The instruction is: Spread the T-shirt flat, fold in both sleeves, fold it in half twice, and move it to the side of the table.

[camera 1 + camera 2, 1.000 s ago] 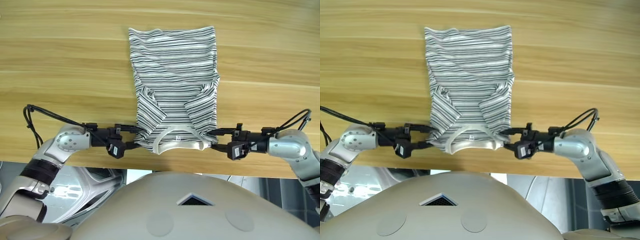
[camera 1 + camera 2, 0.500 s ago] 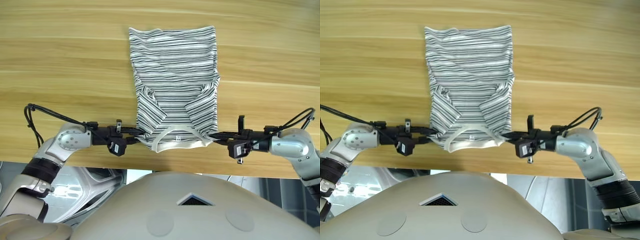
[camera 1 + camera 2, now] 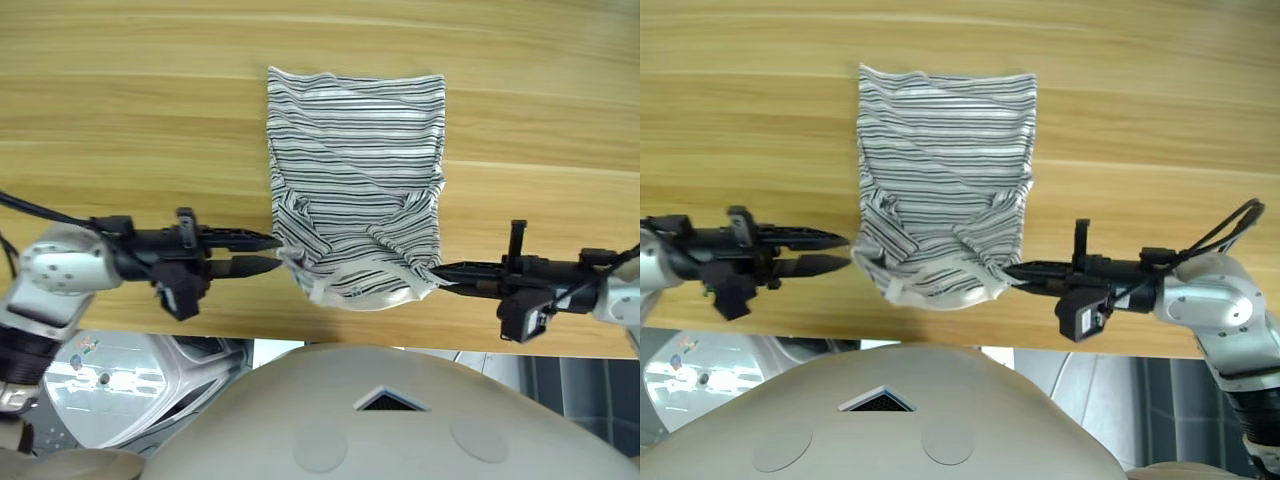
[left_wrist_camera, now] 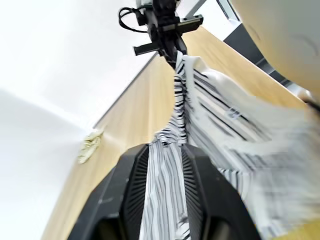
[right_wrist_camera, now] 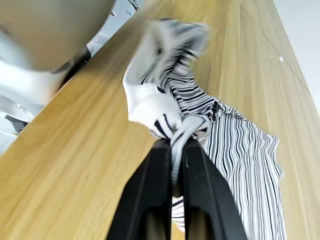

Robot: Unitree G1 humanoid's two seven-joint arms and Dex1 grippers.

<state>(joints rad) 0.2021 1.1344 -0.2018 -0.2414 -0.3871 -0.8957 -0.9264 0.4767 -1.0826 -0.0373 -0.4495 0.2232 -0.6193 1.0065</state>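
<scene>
The black-and-white striped T-shirt [image 3: 355, 170] lies lengthwise on the wooden table [image 3: 120, 120], sleeves folded in, with its collar end towards me. My left gripper [image 3: 280, 253] is partly open at the near left corner, and the cloth shows between its fingers [image 4: 135, 180] in the left wrist view. On the other side my right gripper [image 3: 432, 272] is shut on the near right corner [image 5: 175, 130]. The collar end is raised off the table and sags between the two grippers. The far hem rests flat on the wood.
The table's near edge [image 3: 200, 335] runs just below both grippers. Bare wood lies to the left and right of the shirt and beyond its hem. A small pale crumpled thing [image 4: 90, 145] lies on the table farther off.
Both grippers have risen and drawn slightly apart, the right one with the shirt's near right corner. The collar end, flat on the table before, is now lifted and bunched.
</scene>
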